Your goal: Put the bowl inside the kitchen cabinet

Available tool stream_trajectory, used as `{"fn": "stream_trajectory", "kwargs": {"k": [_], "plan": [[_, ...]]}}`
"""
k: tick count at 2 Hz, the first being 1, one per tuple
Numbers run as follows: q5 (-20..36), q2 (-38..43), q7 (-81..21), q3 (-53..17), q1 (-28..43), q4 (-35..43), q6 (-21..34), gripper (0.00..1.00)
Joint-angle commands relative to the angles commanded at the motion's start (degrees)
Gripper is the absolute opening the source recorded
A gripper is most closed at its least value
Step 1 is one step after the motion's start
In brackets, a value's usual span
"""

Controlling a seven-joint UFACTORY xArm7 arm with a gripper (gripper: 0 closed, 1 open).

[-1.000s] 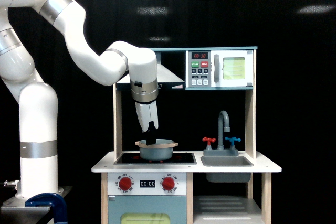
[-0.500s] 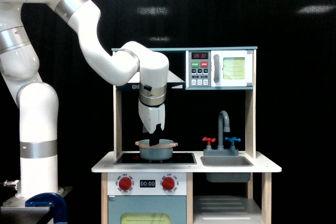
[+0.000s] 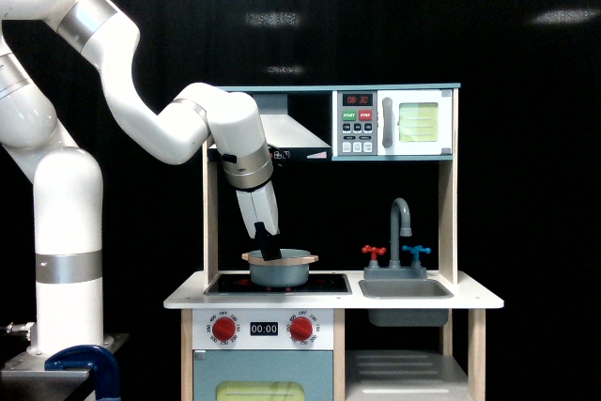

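The step in hand is judged to be the grasp of the bowl, not yet the transfer; the bowl sits upright on the black stove top of the toy kitchen, toward the exterior view's left of the counter, with its tan rim level; the gripper hangs tilted from the white arm and its dark tip meets the near-left part of the rim; whether its jaws are closed on the rim or merely resting there cannot be told from this view. The kitchen cabinet is the doorless bay low on the exterior view's right, under the grey sink, its white slatted shelf only partly in frame. The next move, in my judgement, calls for a confirmed hold, a lift clear of the stove, then travel past the faucet and counter edge down to the bay. The counter is white; a microwave sits above; black drapes back the scene.
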Motion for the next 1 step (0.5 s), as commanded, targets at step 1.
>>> {"fn": "stream_trajectory", "kwargs": {"k": [1], "plan": [[-0.3, 2.36, -4.7, -1.33, 2.55, 1.55, 1.7, 1.0]]}}
